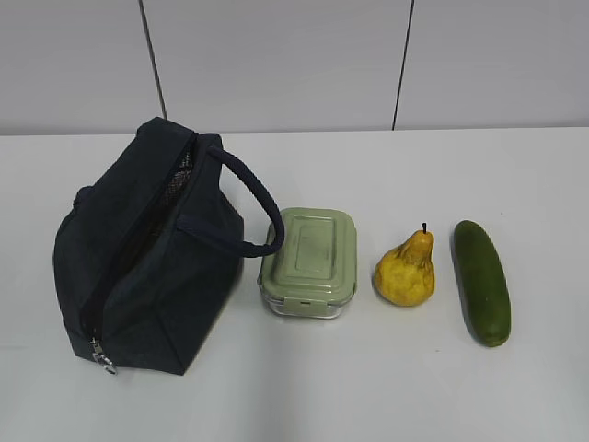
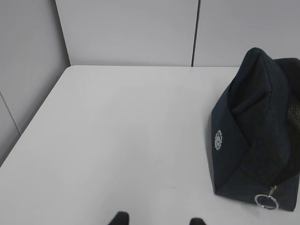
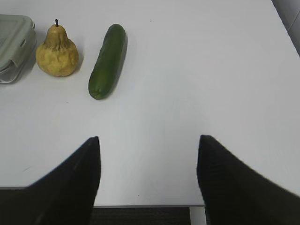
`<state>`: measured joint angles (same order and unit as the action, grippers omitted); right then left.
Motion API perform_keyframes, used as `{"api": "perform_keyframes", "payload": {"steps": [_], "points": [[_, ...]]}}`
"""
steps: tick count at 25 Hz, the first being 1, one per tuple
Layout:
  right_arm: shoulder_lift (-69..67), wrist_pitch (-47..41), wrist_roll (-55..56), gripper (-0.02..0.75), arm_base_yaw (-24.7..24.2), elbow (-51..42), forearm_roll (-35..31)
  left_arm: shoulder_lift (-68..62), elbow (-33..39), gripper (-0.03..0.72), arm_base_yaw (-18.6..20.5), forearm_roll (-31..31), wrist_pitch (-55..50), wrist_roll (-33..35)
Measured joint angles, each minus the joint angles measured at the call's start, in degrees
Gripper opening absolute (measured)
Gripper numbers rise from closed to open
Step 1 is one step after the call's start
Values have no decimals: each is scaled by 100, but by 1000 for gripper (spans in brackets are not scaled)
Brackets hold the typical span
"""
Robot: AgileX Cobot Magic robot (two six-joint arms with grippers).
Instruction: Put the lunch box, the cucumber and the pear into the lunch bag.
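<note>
Bag point(image 1: 138, 262), box point(image 1: 309, 261), pear point(image 1: 406, 271), cucumber point(image 1: 481, 281) line up left to right; right hand point(image 3: 147, 164) spread apart, empty; left hand point(image 2: 157, 220) apart too.

White table point(image 1: 368, 387) — pale grey panelled wall point(image 1: 276, 64) behind; even light.

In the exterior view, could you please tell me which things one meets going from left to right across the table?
lunch bag → lunch box → pear → cucumber
</note>
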<state>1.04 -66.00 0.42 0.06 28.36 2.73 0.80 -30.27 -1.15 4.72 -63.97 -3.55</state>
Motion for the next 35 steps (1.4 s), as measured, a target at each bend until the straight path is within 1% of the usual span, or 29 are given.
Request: {"api": "perform_keyframes", "payload": {"steps": [7,10,12,15,19,21,24,26,28,29,31,33,35], "points": [[0,0,4,497,37,0,-28,0,0,242,-20,-1,5,0],[0,26,27,497,193,0,-36,-105,-32,242,-212,-13,44,0],[-157,129,30,497,282,65,62,-347,-149,242,-356,-1,376,0],[-857,584,40,497,328,240,132,-1104,-413,242,-554,-265,1048,0],[-1880,1774,332,497,390,330,3,-2509,-558,244,-783,-925,1898,5],[-2471,2332,383,497,400,390,-8,-3193,-624,245,-892,-1135,2388,107],[-3464,2640,408,497,400,572,-8,-4095,-885,245,-974,-1273,2830,355],[-4031,2735,405,497,400,761,3,-4649,-1118,245,-987,-1438,2903,716],[-4573,2760,411,497,400,1043,-8,-5226,-1395,245,-992,-1776,2914,1189],[-4860,2760,421,497,400,1215,-42,-5458,-1528,245,-992,-1999,2914,1505],[-5489,2671,421,497,400,1564,-95,-6001,-1894,245,-998,-2703,2914,2165],[-6072,2606,335,497,400,1901,-116,-6485,-2218,245,-998,-3258,2886,2846],[-6648,2540,226,494,400,2240,-168,-6985,-2556,246,-977,-3650,2768,3290]]}}
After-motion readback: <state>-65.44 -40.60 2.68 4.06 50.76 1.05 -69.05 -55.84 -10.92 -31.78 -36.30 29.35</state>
